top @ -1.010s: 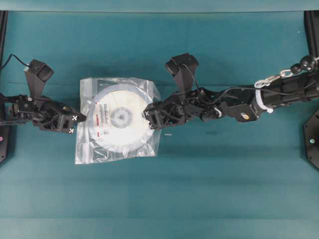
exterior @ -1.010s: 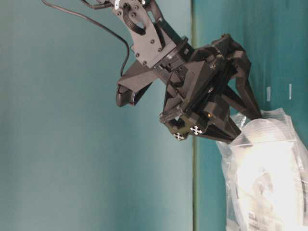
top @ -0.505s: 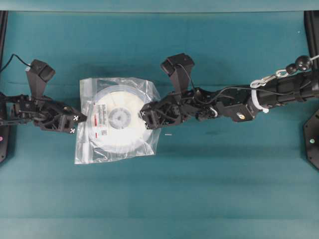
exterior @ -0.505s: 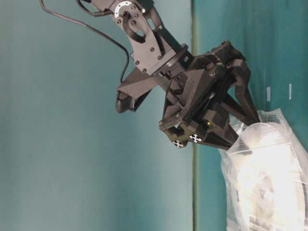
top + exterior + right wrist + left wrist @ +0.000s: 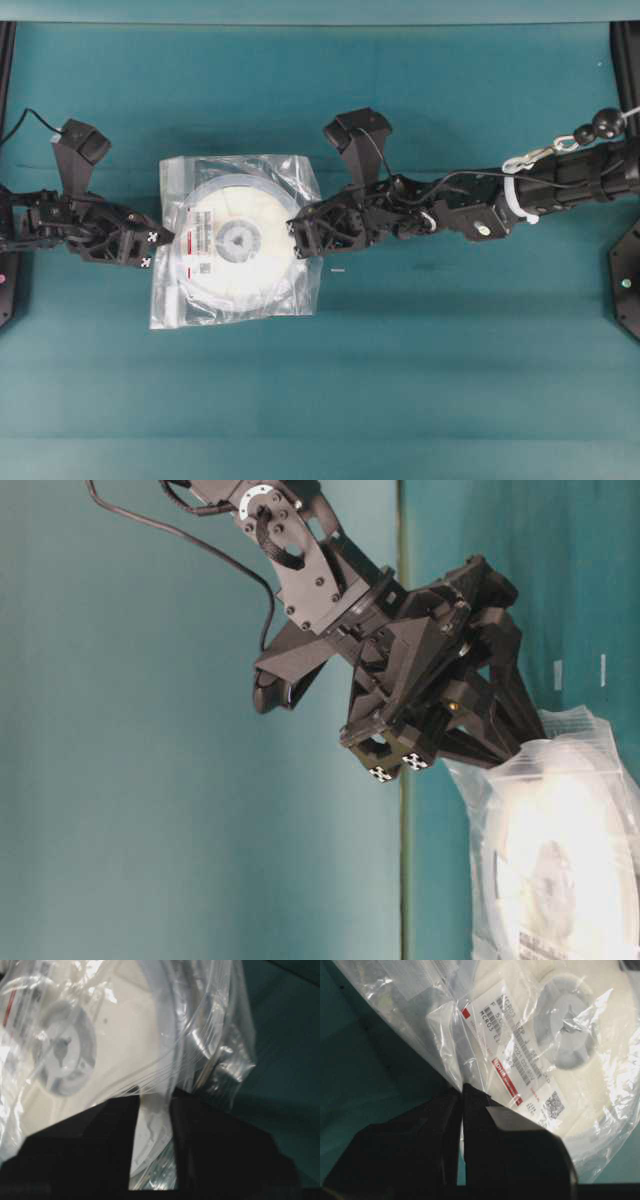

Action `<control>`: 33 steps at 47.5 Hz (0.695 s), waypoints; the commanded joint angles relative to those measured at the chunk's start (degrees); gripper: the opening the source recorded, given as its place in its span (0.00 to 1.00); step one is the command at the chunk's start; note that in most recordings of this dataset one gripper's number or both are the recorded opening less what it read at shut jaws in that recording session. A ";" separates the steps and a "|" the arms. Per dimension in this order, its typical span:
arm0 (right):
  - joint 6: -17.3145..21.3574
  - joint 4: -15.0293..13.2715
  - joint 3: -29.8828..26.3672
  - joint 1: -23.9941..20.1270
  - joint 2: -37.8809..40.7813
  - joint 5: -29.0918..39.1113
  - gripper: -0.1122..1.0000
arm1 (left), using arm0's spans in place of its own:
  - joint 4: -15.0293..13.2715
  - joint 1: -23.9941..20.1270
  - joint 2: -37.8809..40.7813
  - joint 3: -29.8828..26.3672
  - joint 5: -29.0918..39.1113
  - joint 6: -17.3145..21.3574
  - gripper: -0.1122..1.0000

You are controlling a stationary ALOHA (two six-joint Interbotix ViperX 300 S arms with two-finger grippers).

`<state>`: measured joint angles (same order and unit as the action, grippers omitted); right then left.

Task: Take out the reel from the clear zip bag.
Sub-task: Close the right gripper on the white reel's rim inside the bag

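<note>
Crinkly clear plastic wraps the reel (image 5: 238, 240), which lies flat inside the clear zip bag (image 5: 236, 240) on the teal table (image 5: 400, 380). The white label (image 5: 512, 1057) (red marks and a barcode on it) sits on the reel's left part, next to the hub. The left gripper (image 5: 157, 248) is at the bag's left edge, with its fingers (image 5: 515, 1145) pressed together on a fold of the bag. The right gripper (image 5: 297, 238) is at the bag's right edge, closing on the plastic there.
</note>
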<state>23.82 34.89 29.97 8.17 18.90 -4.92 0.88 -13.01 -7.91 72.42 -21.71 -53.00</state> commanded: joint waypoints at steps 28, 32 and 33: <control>0.53 1.76 1.32 -0.70 -2.11 0.00 0.14 | 0.18 0.00 -0.18 -0.79 -0.26 0.09 0.08; 0.53 2.11 2.37 -0.97 -2.72 -0.35 0.14 | 0.09 0.00 -0.18 -0.79 -0.26 0.09 0.08; 0.53 2.37 2.64 -0.97 -2.81 -0.44 0.14 | 0.18 0.09 -0.18 -0.62 -0.26 0.09 0.08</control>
<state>23.91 36.65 31.90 7.82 17.31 -5.10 0.88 -13.01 -7.91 72.33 -21.71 -53.00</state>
